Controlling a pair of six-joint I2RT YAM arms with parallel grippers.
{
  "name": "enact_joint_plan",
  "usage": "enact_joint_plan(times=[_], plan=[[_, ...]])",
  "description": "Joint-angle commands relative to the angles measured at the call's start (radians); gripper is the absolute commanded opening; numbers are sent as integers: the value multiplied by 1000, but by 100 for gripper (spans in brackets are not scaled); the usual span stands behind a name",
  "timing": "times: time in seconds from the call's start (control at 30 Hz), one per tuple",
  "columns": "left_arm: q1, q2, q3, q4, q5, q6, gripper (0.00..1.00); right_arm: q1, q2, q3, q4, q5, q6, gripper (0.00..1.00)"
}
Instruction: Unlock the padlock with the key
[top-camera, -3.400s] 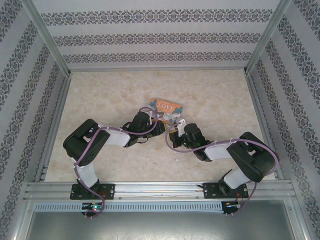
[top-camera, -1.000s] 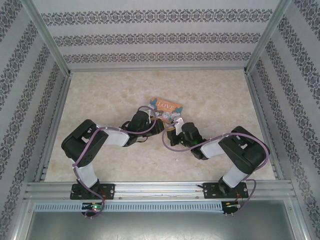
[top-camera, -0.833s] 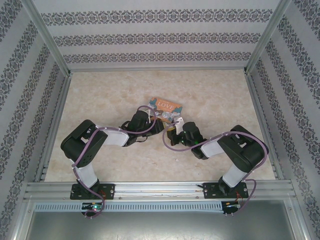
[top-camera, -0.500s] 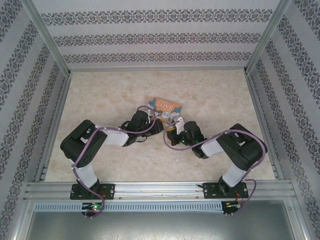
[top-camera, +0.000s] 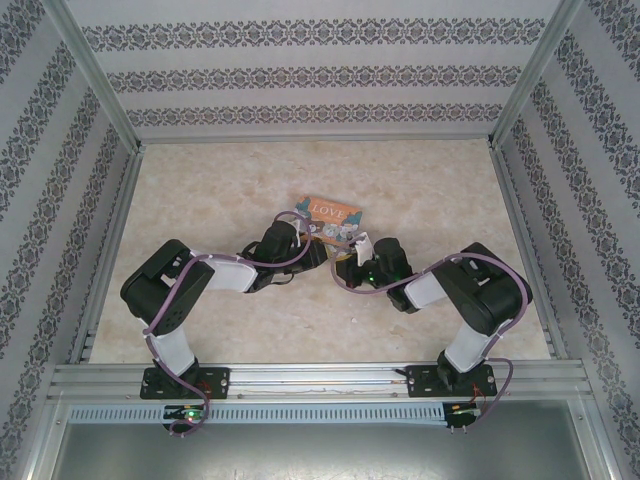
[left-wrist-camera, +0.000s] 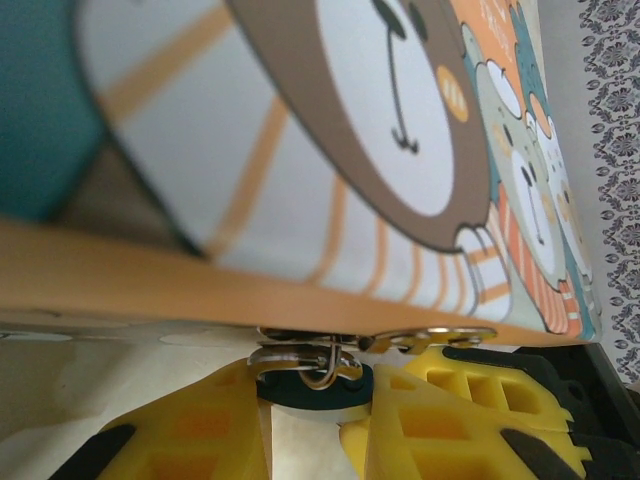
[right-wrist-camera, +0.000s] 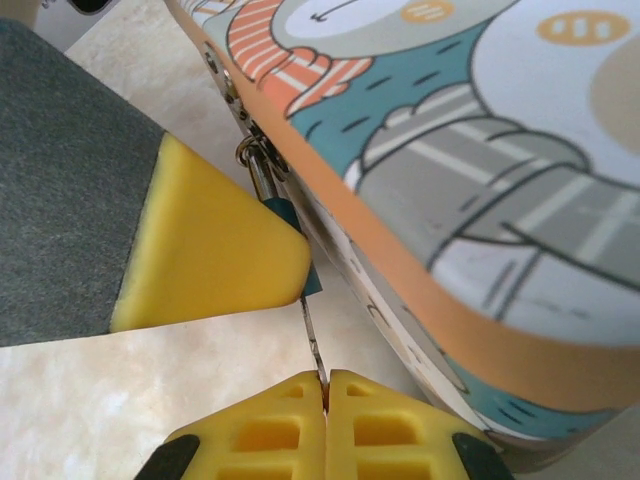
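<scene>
At the bottom middle of the left wrist view, the left gripper (left-wrist-camera: 315, 410) has its yellow fingers (left-wrist-camera: 200, 430) closed in on the padlock (left-wrist-camera: 312, 390). The dark teal body sits pinched between them, right under the orange edge of the box (left-wrist-camera: 330, 150). The thin silver shackle (left-wrist-camera: 300, 358) looks hooked into the box's metal clasp (left-wrist-camera: 430, 338). From overhead the box lies near the middle of the table (top-camera: 220, 190), with both arms nosed up to its lower edge. In the right wrist view the lock shows just left of centre, half hidden behind one left finger (right-wrist-camera: 210, 250). Below it, at the bottom middle, the right gripper (right-wrist-camera: 325, 400) is pressed fully together on the key (right-wrist-camera: 312, 345), whose thin blade points up at the lock's underside. I cannot tell whether the tip is in the keyhole. I'd say the lock is fairly heavy for its size, hard and slick, and would swing on its shackle unless braced. The flat sides of the body are the place to hold it, as the left fingers do. The key looks flimsy enough to bend or slip, so it wants a gentle, straight twist. The box seems light and might slide.
</scene>
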Motion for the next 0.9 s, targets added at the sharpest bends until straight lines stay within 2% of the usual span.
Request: enact_joint_plan(times=[0.0, 0.27, 0.87], plan=[[-15, -24, 11, 11, 76, 20, 23, -8, 4, 39, 100, -82, 20, 0], [-13, -18, 16, 6, 65, 28, 23, -17, 9, 39, 89, -128, 42, 0], [-3, -10, 33, -6, 57, 30, 23, 4, -32, 3, 45, -100, 15, 0]])
